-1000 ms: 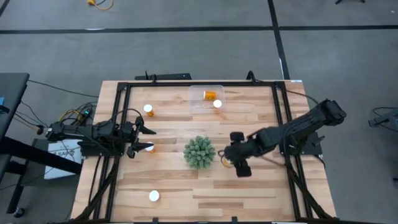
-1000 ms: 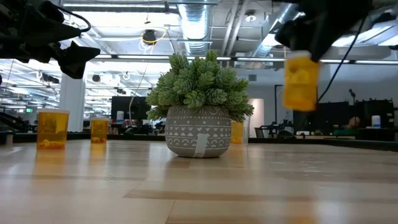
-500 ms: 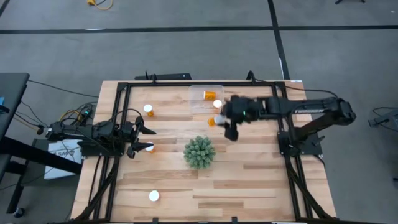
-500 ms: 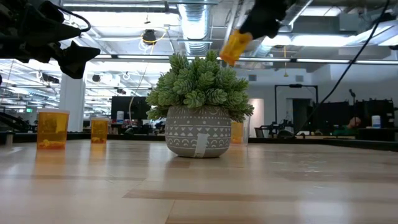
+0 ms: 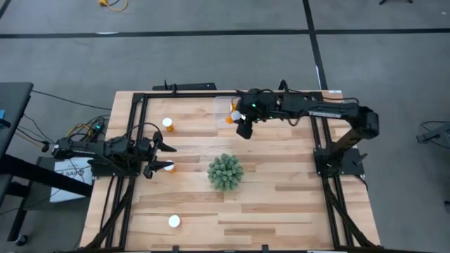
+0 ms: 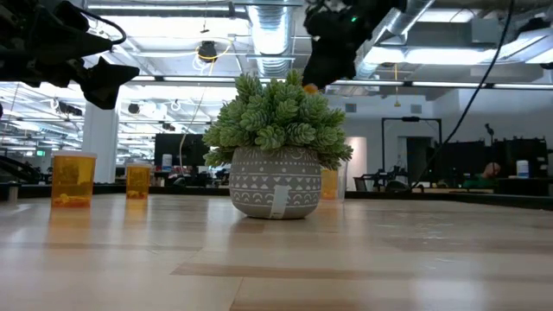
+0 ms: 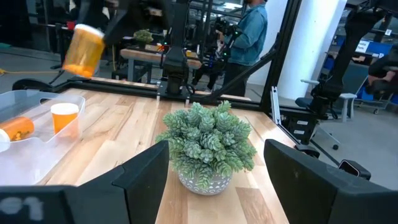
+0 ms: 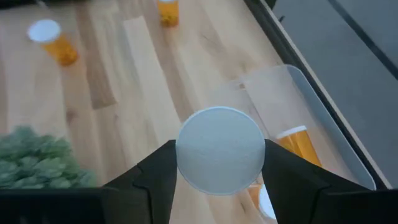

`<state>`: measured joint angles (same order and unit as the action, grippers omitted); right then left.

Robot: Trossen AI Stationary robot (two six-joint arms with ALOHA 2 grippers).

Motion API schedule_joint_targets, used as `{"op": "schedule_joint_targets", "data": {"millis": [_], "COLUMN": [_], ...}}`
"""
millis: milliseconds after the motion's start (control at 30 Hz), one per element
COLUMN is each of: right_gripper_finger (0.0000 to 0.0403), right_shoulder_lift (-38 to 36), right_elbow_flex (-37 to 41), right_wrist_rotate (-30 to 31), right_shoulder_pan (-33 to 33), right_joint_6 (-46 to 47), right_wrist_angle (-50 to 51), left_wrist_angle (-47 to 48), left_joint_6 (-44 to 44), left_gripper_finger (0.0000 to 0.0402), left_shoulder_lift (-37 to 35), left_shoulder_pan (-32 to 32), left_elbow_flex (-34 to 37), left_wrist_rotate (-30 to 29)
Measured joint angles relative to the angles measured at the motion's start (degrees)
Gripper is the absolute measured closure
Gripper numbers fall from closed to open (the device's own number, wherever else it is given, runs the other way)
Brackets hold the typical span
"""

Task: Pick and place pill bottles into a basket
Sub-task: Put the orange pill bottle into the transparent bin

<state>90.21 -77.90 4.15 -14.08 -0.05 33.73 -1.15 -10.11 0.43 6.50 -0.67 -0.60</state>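
Note:
My right gripper point(image 5: 238, 121) is shut on an orange pill bottle point(image 7: 83, 50) in the air over the near part of the clear basket point(image 5: 220, 105) at the table's far side. The basket holds one lying bottle point(image 8: 297, 142) and one upright bottle point(image 7: 64, 117). Three more bottles stand on the table point(image 5: 168, 124) point(image 5: 169, 167) point(image 5: 174, 221). My left gripper point(image 5: 163, 157) is open and empty at the left, its near finger beside one of those bottles. The green plant point(image 5: 225, 171) stands mid-table. My right gripper pinches the bottle between its two fingers point(image 8: 158, 169), at the cap end; the white cap point(image 8: 220, 150) faces back toward the wrist. The fingers come from above, slanting down. The bottle is lifted clear and hangs tilted below them, over the basket.
A black frame point(image 5: 315, 133) runs around the work area. The plant's pot point(image 6: 275, 182) stands between the two arms. Beyond the far edge are workbenches and a person point(image 7: 250, 31).
My right gripper has carried the bottle up from the table's right of the plant, toward the far edge and leftward, to above the basket. The bottle has tipped from upright to tilted. My left arm has kept still.

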Motion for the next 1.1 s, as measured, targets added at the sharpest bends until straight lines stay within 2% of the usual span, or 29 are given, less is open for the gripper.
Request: {"op": "schedule_joint_targets", "data": {"millis": [333,567,733,1100], "right_gripper_finger": [0.0212,0.0212,0.0212,0.0212], "right_shoulder_lift": [8.28,11.31,12.29,13.12], "right_elbow_flex": [-6.17,-7.09,-7.07,-7.09], "right_wrist_rotate": [-1.39,-5.37,-7.28,-7.33], "right_shoulder_pan": [-7.24,-11.91,-12.90,-12.25], "right_joint_6": [0.02,1.90,1.99,1.09], "right_wrist_angle": [3.73,5.98,7.07,7.99], "left_wrist_angle": [0.01,0.00,0.00,0.00], "left_joint_6": [0.00,0.00,0.00,0.00], "left_gripper_finger": [0.0148,0.0148,0.0148,0.0148], "left_shoulder_lift": [0.00,0.01,0.00,0.00], "left_shoulder_pan": [0.00,0.00,0.00,0.00], "left_elbow_flex": [0.01,0.00,-0.01,0.01], "left_wrist_rotate": [0.00,0.00,0.00,0.00]}}
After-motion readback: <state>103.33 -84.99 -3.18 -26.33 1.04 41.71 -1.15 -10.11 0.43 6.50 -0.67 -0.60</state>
